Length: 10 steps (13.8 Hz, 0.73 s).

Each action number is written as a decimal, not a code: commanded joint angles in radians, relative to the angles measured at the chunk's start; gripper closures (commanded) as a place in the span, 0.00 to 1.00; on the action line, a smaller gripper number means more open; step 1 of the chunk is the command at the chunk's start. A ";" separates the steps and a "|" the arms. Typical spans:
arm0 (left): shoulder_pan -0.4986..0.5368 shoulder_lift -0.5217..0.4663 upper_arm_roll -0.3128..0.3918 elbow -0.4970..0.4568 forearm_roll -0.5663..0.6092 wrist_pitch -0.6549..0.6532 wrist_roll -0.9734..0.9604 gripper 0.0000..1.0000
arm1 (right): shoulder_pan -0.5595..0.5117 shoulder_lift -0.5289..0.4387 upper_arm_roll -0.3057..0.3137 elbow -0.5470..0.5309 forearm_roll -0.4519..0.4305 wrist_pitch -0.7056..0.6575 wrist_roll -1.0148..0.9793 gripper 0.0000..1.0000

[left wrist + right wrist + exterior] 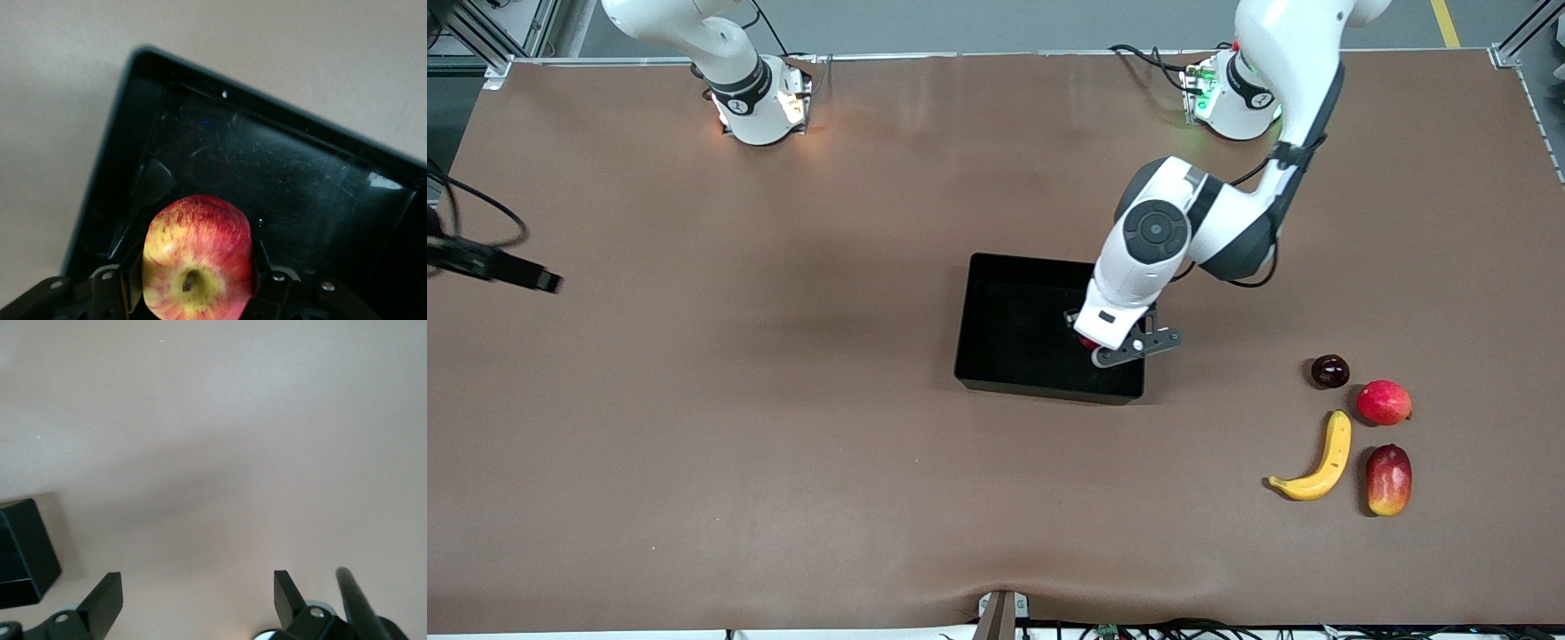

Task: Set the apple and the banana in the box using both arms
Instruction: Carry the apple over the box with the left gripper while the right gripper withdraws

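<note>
While the left arm reaches down from its base, its left claw [1089, 340] hangs over the corner of the box [996, 373] that lies nearest the front camera toward the left arm's end of the desk [783, 444]. The claw is clamped on the apple [197, 257], one finger [270, 290] on each side of it; the stem dimple faces the wrist camera, and the fruit is over the glossy black floor of the box, whether touching it cannot be told. The right claw [197, 597] has its fingers spread wide and holds nothing; it hangs over bare desk, with a corner of the box visible in its wrist view, and it appears at the left edge of the front view. The banana [1320, 462] lies on the desk toward the left arm's end, well apart from the box. Just beside it lie an elongated red-yellow mango [1389, 480], a round pinkish-red fruit [1384, 402] and a small dark round fruit [1329, 371].
</note>
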<state>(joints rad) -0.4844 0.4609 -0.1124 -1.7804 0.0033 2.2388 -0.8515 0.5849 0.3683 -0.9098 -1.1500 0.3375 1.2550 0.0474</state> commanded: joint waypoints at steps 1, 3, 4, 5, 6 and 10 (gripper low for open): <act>-0.013 0.002 0.008 -0.112 -0.002 0.134 -0.011 1.00 | 0.030 -0.067 -0.001 -0.063 -0.087 0.020 -0.061 0.00; -0.039 0.041 0.008 -0.120 -0.002 0.145 -0.017 1.00 | 0.033 -0.092 -0.006 -0.136 -0.091 0.093 -0.136 0.00; -0.051 0.056 0.008 -0.117 -0.003 0.145 -0.023 1.00 | 0.048 -0.129 -0.018 -0.187 -0.097 0.139 -0.173 0.00; -0.057 0.067 0.008 -0.117 -0.002 0.145 -0.024 1.00 | 0.049 -0.158 -0.018 -0.242 -0.094 0.171 -0.205 0.00; -0.059 0.070 0.007 -0.119 -0.002 0.145 -0.024 1.00 | 0.050 -0.196 -0.020 -0.299 -0.094 0.199 -0.246 0.00; -0.059 0.085 0.008 -0.120 -0.002 0.143 -0.021 0.61 | 0.038 -0.215 -0.005 -0.321 -0.101 0.195 -0.261 0.00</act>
<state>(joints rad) -0.5363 0.5401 -0.1117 -1.8941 0.0033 2.3724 -0.8602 0.5975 0.2028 -0.9268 -1.4378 0.2699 1.4350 -0.2145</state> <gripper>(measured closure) 0.361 0.000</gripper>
